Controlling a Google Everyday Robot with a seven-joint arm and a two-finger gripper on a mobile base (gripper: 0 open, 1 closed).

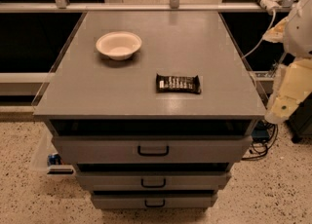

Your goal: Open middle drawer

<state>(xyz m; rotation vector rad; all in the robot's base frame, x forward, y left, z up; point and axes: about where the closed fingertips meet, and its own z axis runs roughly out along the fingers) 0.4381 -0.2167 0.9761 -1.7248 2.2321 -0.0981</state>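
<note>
A grey cabinet has three drawers stacked in its front. The middle drawer [153,180] is the second one, with a flat grey front and a small black loop handle [153,183]. The taller top drawer [152,149] is above it and the bottom drawer [154,201] below it. My gripper [280,108] hangs at the end of the cream-coloured arm at the right edge of the view, beside the cabinet's right front corner. It is well to the right of and above the middle drawer's handle and touches nothing.
On the cabinet top [97,91] stand a white bowl [118,45] at the back left and a dark snack bar [178,84] near the front middle. Cables [261,145] lie on the speckled floor at the right. A clear bin [48,157] sits at the left.
</note>
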